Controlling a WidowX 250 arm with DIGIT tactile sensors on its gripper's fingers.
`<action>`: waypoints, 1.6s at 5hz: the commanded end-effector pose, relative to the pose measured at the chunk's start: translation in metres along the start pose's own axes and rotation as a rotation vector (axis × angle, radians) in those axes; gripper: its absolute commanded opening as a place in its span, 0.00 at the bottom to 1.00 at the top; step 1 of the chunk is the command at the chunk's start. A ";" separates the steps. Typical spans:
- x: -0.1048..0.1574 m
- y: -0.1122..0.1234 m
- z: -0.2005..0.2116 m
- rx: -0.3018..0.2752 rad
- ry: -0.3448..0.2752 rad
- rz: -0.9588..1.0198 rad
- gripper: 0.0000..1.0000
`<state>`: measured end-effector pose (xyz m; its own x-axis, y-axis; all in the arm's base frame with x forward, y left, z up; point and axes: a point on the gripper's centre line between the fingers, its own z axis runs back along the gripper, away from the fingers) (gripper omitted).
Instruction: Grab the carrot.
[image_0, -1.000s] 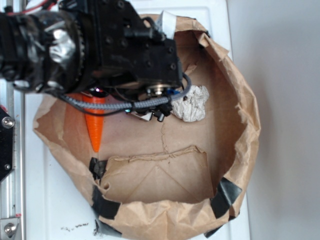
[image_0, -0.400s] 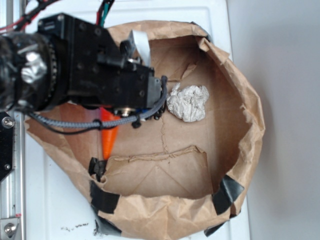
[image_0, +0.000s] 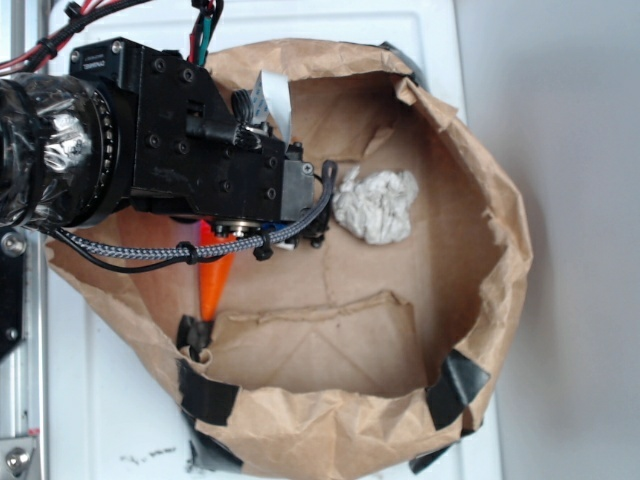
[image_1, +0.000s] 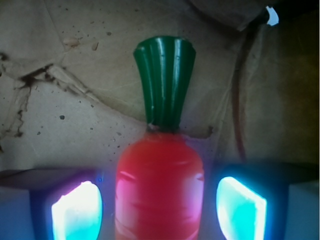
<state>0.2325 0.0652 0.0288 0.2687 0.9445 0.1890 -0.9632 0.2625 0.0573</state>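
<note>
- My gripper (image_1: 159, 205) straddles the carrot (image_1: 160, 180): in the wrist view the two glowing pads (image_1: 77, 212) stand either side of the orange body at the bottom of the frame, a gap showing on each side, so it is open and holds nothing yet.
- The carrot lies on the floor of the paper bag (image_0: 470, 180), green top (image_1: 164, 82) pointing to the top of the wrist frame. In the exterior view only its orange tip (image_0: 212, 285) pokes out below the arm, at the left of the bag.
- To do this well, I'd close straight in on the thick shoulder just below the green top, keeping the body centred between the pads. It looks glossy and tapered, so I judge a grip further toward the tip could squeeze it out.
- I'd stay low enough to catch the full width, but watch that the pads don't snag the creased paper.
- Count: one carrot, one crumpled paper ball (image_0: 377, 205) well to the right of the carrot, one bag, four or so black tape patches (image_0: 452, 385) along its lower rim.
</note>
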 end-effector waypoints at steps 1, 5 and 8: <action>0.010 0.004 0.004 0.009 0.032 -0.037 0.00; 0.010 -0.003 0.100 -0.210 -0.157 -0.312 0.00; -0.005 -0.031 0.148 -0.163 -0.071 -0.722 0.00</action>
<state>0.2609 0.0169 0.1555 0.8337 0.5228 0.1778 -0.5402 0.8389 0.0665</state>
